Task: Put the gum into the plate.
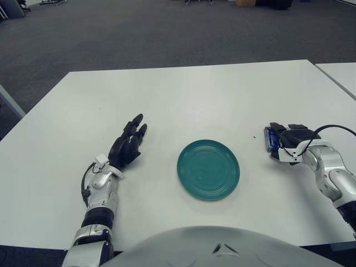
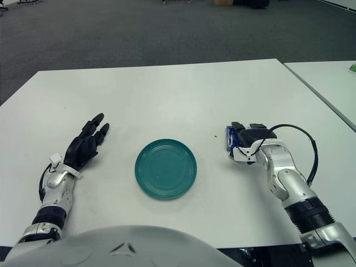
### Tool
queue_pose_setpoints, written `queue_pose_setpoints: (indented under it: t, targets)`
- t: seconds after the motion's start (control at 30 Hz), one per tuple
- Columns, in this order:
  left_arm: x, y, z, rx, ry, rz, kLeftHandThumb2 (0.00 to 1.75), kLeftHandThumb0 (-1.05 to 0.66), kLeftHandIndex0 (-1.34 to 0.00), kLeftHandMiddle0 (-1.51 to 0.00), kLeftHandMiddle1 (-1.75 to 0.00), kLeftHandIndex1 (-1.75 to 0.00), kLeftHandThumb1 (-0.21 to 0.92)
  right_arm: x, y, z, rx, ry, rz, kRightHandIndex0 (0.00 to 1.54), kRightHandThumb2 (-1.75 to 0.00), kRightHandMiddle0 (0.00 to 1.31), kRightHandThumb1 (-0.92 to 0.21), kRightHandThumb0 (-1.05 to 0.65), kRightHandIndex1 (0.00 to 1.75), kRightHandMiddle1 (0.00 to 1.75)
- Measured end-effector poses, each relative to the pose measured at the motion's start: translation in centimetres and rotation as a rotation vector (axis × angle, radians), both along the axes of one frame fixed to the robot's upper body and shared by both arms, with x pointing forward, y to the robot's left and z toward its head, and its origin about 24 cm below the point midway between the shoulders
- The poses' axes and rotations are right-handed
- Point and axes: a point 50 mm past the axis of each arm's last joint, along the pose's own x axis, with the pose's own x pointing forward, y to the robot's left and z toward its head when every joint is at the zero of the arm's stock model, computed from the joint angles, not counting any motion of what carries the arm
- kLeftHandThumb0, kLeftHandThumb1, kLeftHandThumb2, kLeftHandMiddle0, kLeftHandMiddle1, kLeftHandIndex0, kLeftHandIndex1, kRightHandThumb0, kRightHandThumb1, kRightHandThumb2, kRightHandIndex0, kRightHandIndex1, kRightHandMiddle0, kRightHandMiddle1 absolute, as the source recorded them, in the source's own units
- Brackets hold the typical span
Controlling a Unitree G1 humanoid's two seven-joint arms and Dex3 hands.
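A teal plate (image 1: 208, 169) sits with nothing on it at the middle of the white table (image 1: 183, 94). The gum (image 1: 270, 139), a small blue pack, lies on the table to the right of the plate, about a hand's width from its rim. My right hand (image 1: 278, 140) is at the pack, black fingers curled over its top and thumb below, so only the pack's left end shows. The pack is low at the table surface. My left hand (image 1: 136, 127) shows left of the plate, fingers stretched out and holding nothing.
A second white table (image 1: 340, 73) stands off the right edge with a narrow gap between. Dark carpet lies beyond the far edge. A black cable (image 1: 334, 129) loops from my right wrist. My torso (image 1: 217, 245) covers the near edge.
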Motion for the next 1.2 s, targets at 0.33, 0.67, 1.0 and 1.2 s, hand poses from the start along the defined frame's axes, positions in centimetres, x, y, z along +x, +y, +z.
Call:
queue_pose_setpoints:
  t: [0.33,0.67,1.0,1.2]
  targets:
    - [0.0,0.4,-0.9,0.019,0.041,0.018,0.78,-1.05,0.00,-0.20,-0.02,-0.40,0.92,0.4,-0.3,-0.2,-0.008,-0.027,-0.007,0.24,-0.67,0.00,-0.92,-1.05,0.04,0.57]
    - [0.3,0.0,-0.6,-0.022,0.003,-0.011,0.77,-1.05,0.00,-0.21,-0.02,-0.39,0.92,1.5,-1.3,-2.1,0.010,-0.133,-0.070,0.34,-0.45,0.00,-0.92,-1.01,0.10,0.85]
    - [0.2,0.2,-0.4,-0.043,0.004,0.014,0.79,-1.05,0.00,-0.24,-0.03,-0.40,0.92,1.4,-1.3,-2.8,0.043,-0.228,-0.129,0.19,-0.28,0.00,-0.92,-0.82,0.61,1.36]
    - [0.3,0.0,-0.3,-0.055,0.017,0.022,0.79,-1.05,0.00,-0.25,-0.04,-0.42,0.92,1.4,-1.1,-2.9,0.064,-0.272,-0.176,0.18,-0.72,0.31,-0.72,-0.47,0.75,1.68]
